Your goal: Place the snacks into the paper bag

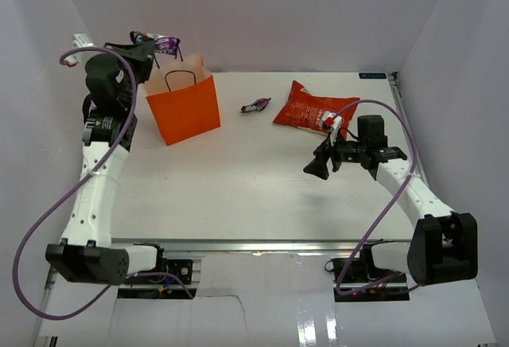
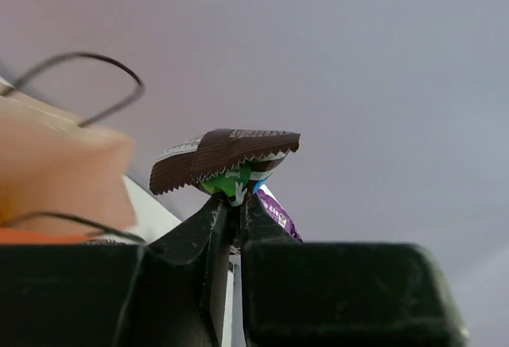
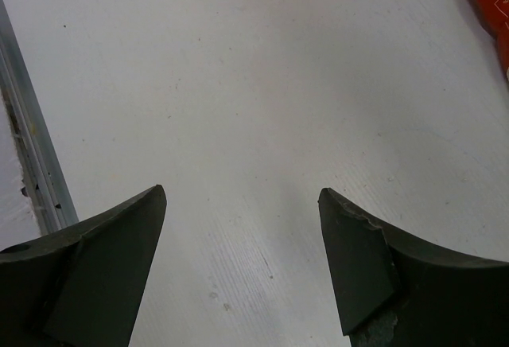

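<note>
So: orange paper bag point(image 1: 187, 108) stands upright, far left. Above its far-left rim, left gripper point(image 2: 236, 204) pinches a brown-and-purple packet point(image 2: 274, 212). Red chip bag point(image 1: 314, 108) & small dark packet point(image 1: 256, 106) lie far-centre on table point(image 1: 238, 196). Right gripper point(image 1: 318, 165) hovers near chip bag, jaws wide.

I see a white counter point(image 1: 238, 196) with a flat, dull top. A plain white back wall point(image 1: 262, 13) stands behind it. A left wall point(image 1: 28, 124) and a right wall point(image 1: 465, 44) close it in like a box. The light is soft and even, and the walls look a little purple. A silver metal rail point(image 1: 262, 247) runs along the near edge, with a shiny white board point(image 1: 318, 315) in front of it. My right wrist camera shows tiny dark specks on the counter top.
</note>
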